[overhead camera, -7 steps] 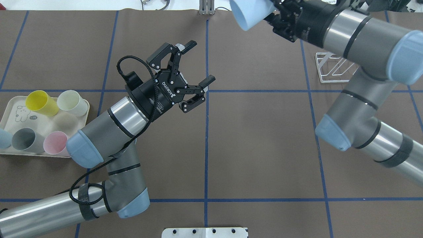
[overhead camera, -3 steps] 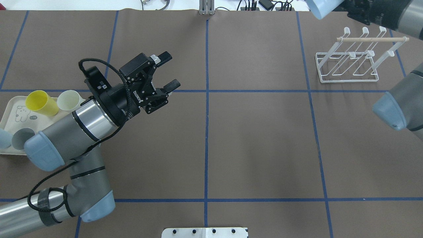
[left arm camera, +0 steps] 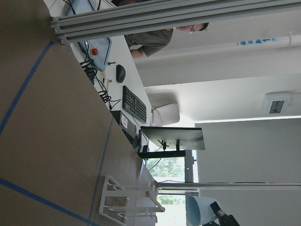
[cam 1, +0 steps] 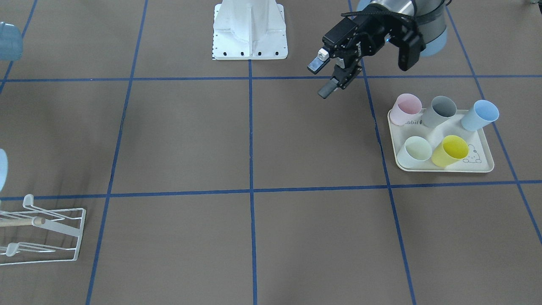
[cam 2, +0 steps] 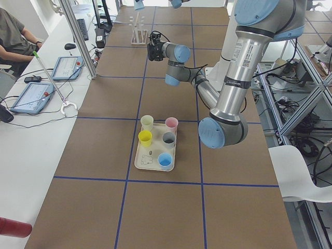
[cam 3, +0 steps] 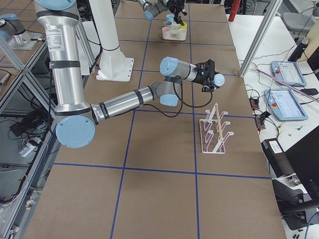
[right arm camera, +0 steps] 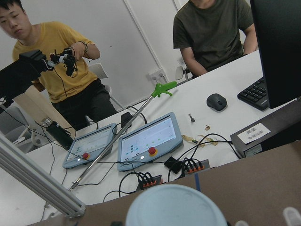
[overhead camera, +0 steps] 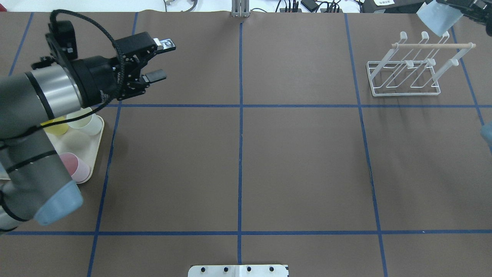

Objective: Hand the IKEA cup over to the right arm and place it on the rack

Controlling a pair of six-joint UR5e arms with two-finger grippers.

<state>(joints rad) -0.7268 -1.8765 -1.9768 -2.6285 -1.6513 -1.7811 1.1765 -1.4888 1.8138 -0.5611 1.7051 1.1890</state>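
Handover half looks done to me; the left gripper [overhead camera: 162, 60] is spread wide with nothing between its fingers, hanging in the air near the tray [overhead camera: 100, 127] where the five spare cups [cam 1: 455, 150] sit.

The light-blue cup [overhead camera: 438, 18] is over on the other side, in the right gripper [overhead camera: 457, 8]. That gripper is mostly cut off at the corner of the overhead view; the right wrist camera has the cup's round end filling the bottom of its shot, so I'd say it's clamped on the cup, though the fingers themselves barely show.

The cup is up in the air near the rack [overhead camera: 403, 73], off the end where the pegs turn up, by the dowel [overhead camera: 432, 45]; it's not touching a peg as far as I can tell, and every peg looks bare; in the right side view it hangs clear of the rack, apart from it.

So what's left is the whole placing bit, I reckon: line the cup's mouth up with a peg, bring it down over it, let go. I can't really make out which way the mouth is pointing, so no idea how much turning that needs.
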